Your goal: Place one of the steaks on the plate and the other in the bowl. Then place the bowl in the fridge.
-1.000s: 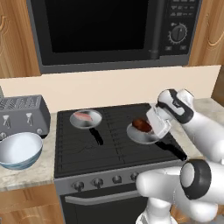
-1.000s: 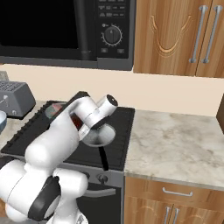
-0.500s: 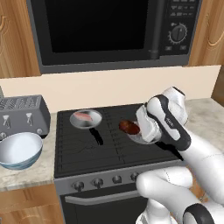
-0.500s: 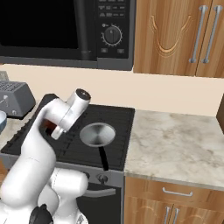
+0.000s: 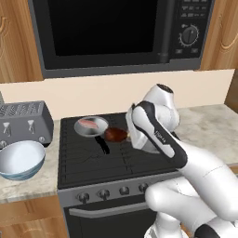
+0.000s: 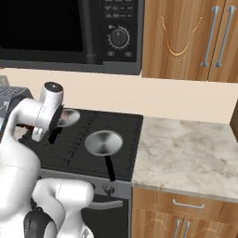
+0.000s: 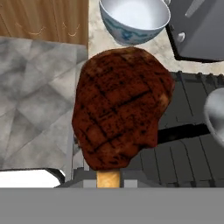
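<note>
My gripper (image 5: 123,135) is shut on the dark reddish-brown steak (image 5: 115,135) and holds it above the stove, just right of a silver pan (image 5: 86,131). The pale pink steak (image 5: 90,124) lies in that pan. In the hand view my fingertips show on either side of the dark steak's small bone end (image 7: 108,178), which points down. The bowl (image 5: 21,159), white inside and blue-grey outside, stands empty on the counter left of the stove; it also appears ahead of the held steak as the bowl (image 7: 133,17). The plate and the fridge are out of view.
A second silver pan (image 6: 103,142) sits empty on the stove's right side, handle toward the front. A grey toaster (image 5: 23,122) stands behind the bowl. A black microwave (image 5: 116,32) hangs over the stove. Marble counter (image 6: 186,153) lies to the right.
The arm swung left with the dark steak, lifting it out of the right pan to beside the left pan. The jaws closed further on it.
</note>
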Tool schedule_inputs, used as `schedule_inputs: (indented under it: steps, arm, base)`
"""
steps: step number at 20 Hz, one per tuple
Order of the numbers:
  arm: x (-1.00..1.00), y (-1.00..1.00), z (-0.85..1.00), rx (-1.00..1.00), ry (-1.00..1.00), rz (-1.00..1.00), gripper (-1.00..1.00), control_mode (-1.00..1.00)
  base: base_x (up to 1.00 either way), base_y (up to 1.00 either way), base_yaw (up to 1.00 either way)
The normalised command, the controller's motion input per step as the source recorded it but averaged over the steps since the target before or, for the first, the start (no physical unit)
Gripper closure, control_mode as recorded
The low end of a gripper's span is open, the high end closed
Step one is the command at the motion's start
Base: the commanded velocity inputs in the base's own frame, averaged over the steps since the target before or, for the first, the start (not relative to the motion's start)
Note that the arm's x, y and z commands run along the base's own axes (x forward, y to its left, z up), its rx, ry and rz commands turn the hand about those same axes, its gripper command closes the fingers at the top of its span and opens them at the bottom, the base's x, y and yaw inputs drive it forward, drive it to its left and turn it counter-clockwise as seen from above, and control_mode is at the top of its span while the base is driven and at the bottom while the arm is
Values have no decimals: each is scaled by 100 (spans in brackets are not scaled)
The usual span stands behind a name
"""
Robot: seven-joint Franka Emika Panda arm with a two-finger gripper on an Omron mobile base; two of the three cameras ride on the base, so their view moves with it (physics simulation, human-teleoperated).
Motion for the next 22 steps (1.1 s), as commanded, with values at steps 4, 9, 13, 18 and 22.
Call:
schedule_inputs:
  steps: [4,9,13,18,22]
  arm:
    - [20,75,17,-14,3,12,100,-100]
    - [22,66,17,-1,5,13,100,-100]
    - [10,71,1,0,5,10,100,-100]
    - [0,77,0,0,0,0,100,-100]
    - [7,59,-17,0,1,0,100,-100]
  base:
    - [0,0,0]
    - [0,0,0]
    - [0,0,0]
    - [0,0,0]
    - [0,0,0]
